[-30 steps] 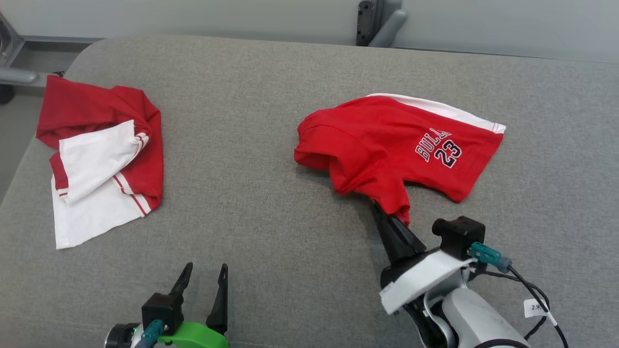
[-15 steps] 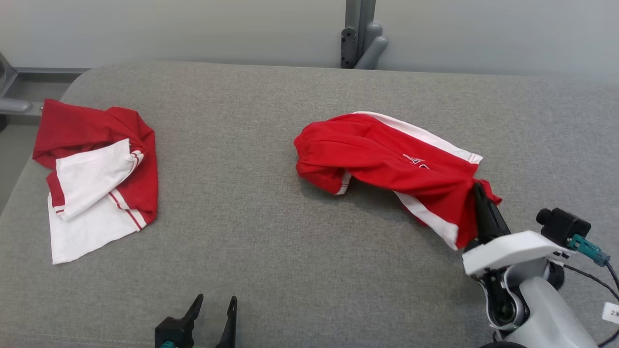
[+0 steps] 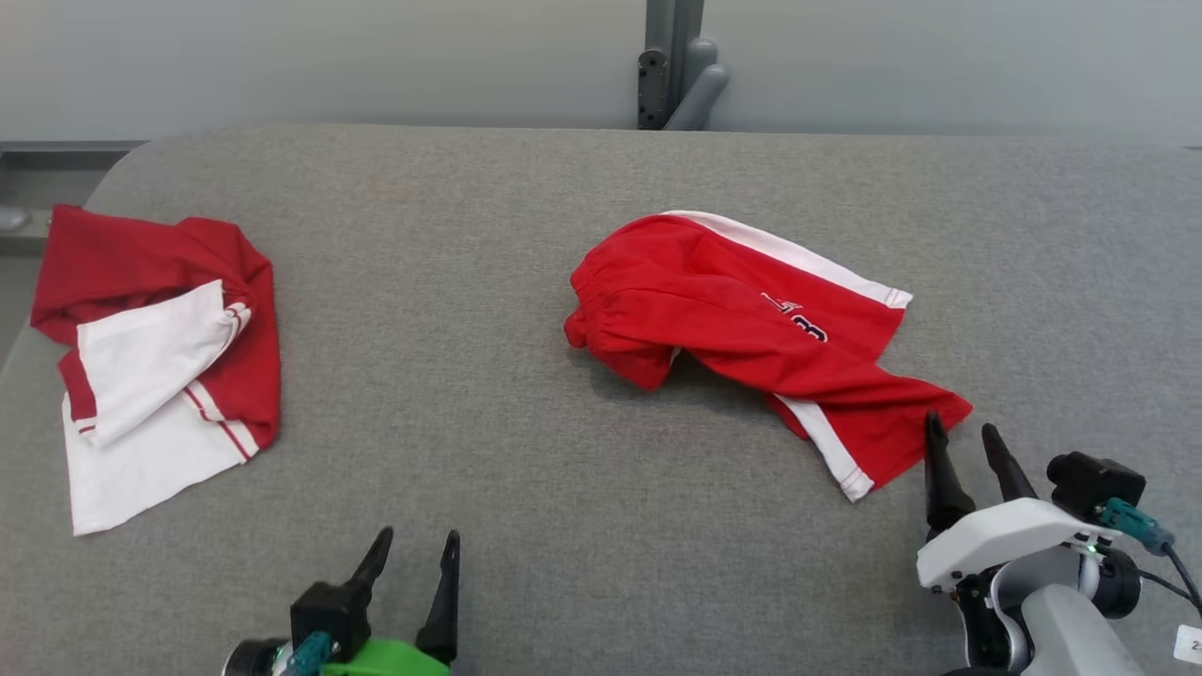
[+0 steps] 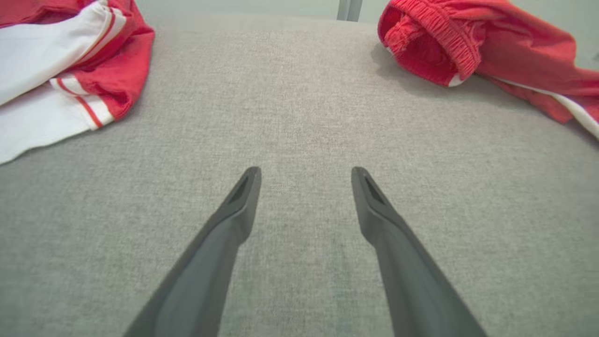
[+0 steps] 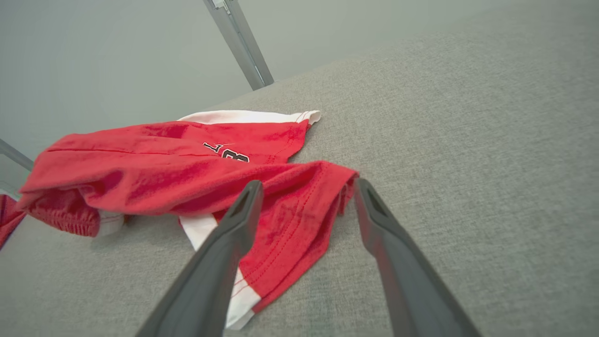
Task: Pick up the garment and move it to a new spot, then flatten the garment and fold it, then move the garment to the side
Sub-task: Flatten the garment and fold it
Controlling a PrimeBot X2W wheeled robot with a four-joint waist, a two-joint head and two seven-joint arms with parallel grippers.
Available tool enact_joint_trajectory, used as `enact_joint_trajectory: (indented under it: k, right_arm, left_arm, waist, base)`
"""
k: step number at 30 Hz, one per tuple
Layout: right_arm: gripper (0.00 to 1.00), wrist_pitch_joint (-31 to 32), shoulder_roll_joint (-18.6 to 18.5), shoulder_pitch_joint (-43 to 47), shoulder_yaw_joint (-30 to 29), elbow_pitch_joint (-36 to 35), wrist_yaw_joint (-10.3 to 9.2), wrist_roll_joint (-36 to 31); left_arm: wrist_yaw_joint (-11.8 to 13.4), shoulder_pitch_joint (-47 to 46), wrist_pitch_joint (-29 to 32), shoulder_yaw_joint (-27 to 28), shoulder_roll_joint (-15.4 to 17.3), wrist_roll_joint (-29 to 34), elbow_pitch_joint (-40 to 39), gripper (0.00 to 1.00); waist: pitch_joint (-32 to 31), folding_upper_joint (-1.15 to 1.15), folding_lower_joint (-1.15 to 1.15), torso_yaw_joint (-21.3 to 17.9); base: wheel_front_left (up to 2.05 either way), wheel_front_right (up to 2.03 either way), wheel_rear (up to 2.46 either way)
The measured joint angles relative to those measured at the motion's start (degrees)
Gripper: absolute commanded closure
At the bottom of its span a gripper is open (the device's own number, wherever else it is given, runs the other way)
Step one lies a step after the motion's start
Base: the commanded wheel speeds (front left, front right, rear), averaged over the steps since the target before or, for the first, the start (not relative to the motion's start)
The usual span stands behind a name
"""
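The garment [image 3: 732,310] is a pair of red shorts with a white side stripe and dark lettering. It lies crumpled right of centre on the grey cushion [image 3: 526,451], one leg stretched toward the near right. My right gripper [image 3: 960,430] stands open just in front of that leg's hem, holding nothing. In the right wrist view the right gripper [image 5: 307,185] has its fingertips spread over the corner of the garment [image 5: 164,173]. My left gripper [image 3: 419,537] is open near the front edge, left of centre. The left wrist view shows the left gripper [image 4: 305,171] over bare cushion, with the garment [image 4: 468,42] far to the upper right.
A second red and white garment [image 3: 160,357] lies bunched at the cushion's left end and appears as the same garment [image 4: 61,70] in the left wrist view. A grey metal post [image 3: 671,66] stands behind the back edge. Bare cushion lies between the two garments.
My right gripper dragged the shorts' leg to the right while shut on it, then opened and let it drop. The head camera has shifted. The left gripper stays open.
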Motion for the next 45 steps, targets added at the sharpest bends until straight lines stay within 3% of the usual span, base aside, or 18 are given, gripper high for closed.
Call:
enact_joint_trajectory:
  k: [8, 17, 24, 31, 33, 45]
  right_arm:
    - [0.00, 0.0, 0.7, 2.1, 5.8, -8.2, 0.01, -4.1]
    - [0.00, 0.0, 0.8, 1.0, 10.4, -12.9, 0.02, -6.8]
    - [0.00, 0.0, 0.4, 0.7, 11.5, -13.0, 0.02, -7.2]
    - [0.00, 0.0, 0.5, 0.7, 11.7, -12.8, 0.01, -7.6]
    - [0.00, 0.0, 0.7, 0.8, 12.0, -12.8, 0.01, -7.6]
    - [0.00, 0.0, 1.5, 2.9, 11.3, -11.1, 0.01, -5.8]
  left_arm:
    - [-1.0, -7.4, 0.0, -6.7, -0.1, -2.2, -2.3, 0.00]
    - [-1.3, -14.5, 0.0, -13.5, -0.1, -7.1, 4.8, 0.00]
    - [-1.3, -20.2, 0.0, -9.9, -0.1, -9.7, 9.7, 0.00]
    - [-1.3, -21.3, 0.0, -5.3, 0.0, -6.9, 7.4, 0.02]
    - [-1.3, -21.2, 0.0, -4.8, 0.0, -6.3, 4.9, 1.00]
    - [-1.3, -17.3, 0.0, -9.1, 1.8, -5.4, -16.9, 1.00]
  waist:
    - [0.9, 0.00, 0.00, -5.2]
    - [4.4, 0.00, 0.00, -12.0]
    - [8.0, 0.00, 0.00, -17.6]
    - [9.9, 0.00, 0.00, -20.5]
    - [10.3, 0.00, 0.00, -21.0]
    - [8.0, 0.00, 0.00, -17.1]
  base:
    - [0.00, 0.00, 0.00]
    - [0.00, 0.00, 0.00]
    - [0.00, 0.00, 0.00]
    - [0.00, 0.00, 0.00]
    - [0.00, 0.00, 0.00]
    - [0.00, 0.00, 0.00]
